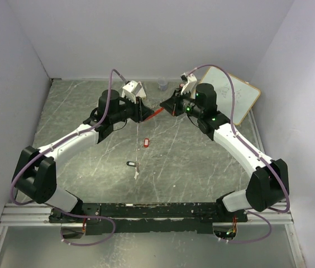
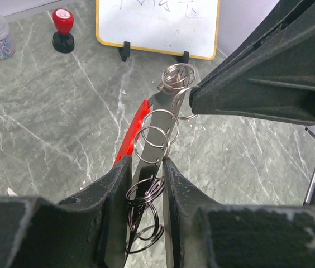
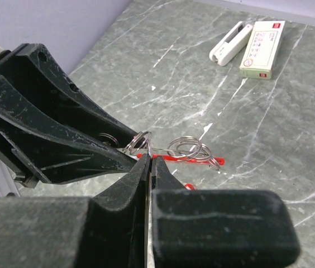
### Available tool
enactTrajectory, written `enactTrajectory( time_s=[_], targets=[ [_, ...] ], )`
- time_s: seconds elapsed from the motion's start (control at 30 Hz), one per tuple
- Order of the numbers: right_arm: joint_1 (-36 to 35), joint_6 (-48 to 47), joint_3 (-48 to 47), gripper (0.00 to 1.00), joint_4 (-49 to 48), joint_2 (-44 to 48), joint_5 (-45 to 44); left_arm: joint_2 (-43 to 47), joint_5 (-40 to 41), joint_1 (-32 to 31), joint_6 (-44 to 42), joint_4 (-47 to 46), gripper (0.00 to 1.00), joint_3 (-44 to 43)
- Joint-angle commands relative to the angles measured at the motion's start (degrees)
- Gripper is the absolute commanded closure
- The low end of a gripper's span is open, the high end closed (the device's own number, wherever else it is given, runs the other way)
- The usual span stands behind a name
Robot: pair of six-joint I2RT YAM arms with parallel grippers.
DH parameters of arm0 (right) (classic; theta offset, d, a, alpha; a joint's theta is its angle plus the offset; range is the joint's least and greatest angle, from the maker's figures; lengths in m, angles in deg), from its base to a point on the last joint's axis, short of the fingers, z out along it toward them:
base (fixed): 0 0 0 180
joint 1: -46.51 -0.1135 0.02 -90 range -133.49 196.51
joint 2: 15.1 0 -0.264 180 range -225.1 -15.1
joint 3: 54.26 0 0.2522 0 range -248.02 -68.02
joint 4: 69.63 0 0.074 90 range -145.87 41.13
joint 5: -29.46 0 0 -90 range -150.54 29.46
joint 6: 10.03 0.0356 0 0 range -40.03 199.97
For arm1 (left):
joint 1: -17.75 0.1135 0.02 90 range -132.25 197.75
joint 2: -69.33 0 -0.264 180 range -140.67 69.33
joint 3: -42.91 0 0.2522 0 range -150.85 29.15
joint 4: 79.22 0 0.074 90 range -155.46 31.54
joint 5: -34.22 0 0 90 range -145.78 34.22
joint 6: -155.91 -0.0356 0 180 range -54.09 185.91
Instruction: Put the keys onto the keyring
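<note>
Both claws hold the keyring [image 2: 130, 135] off the tabletop.
Left claw [image 2: 146, 167] clamps its ringed end, right claw [image 3: 149, 165] is pinched on its far ring; its long axis runs claw to claw.

Nothing reads clearly. The whiteboard [image 2: 157, 25], at twelve o'clock in the left wrist view, bears faint grey handwriting, too pale to make out. The stamp [image 2: 63, 21] at eleven o'clock has a tiny illegible label. In the right wrist view, the box [image 3: 262, 49] at one o'clock carries blurred print.
</note>
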Motion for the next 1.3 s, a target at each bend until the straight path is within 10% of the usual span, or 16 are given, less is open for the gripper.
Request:
enactTrajectory(
  time_s=[0.0,0.07,0.17,0.3,1.27],
  targets=[
    [0.1,-1.4,-1.0,1.00,0.9,1.6,-1.1,-0.3,2.4,0.4,0.7,1.2,0.93,-2.6],
    [0.0,-1.8,-1.1,1.00,1.3,1.5,-1.5,-0.2,2.6,0.4,0.7,1.9,0.87,-3.2],
    [0.0,-3.3,-1.8,1.00,2.9,1.1,-2.4,0.3,3.3,0.4,0.6,2.5,0.45,-3.6],
    [-0.2,-6.5,-2.5,1.00,4.7,1.0,-3.6,2.3,4.5,0.4,0.7,0.9,0.30,-2.5],
    [-1.2,-20.6,0.5,1.00,4.5,4.2,-1.6,-3.8,-13.1,0.4,1.5,-15.2,0.49,-1.1]
  ],
)
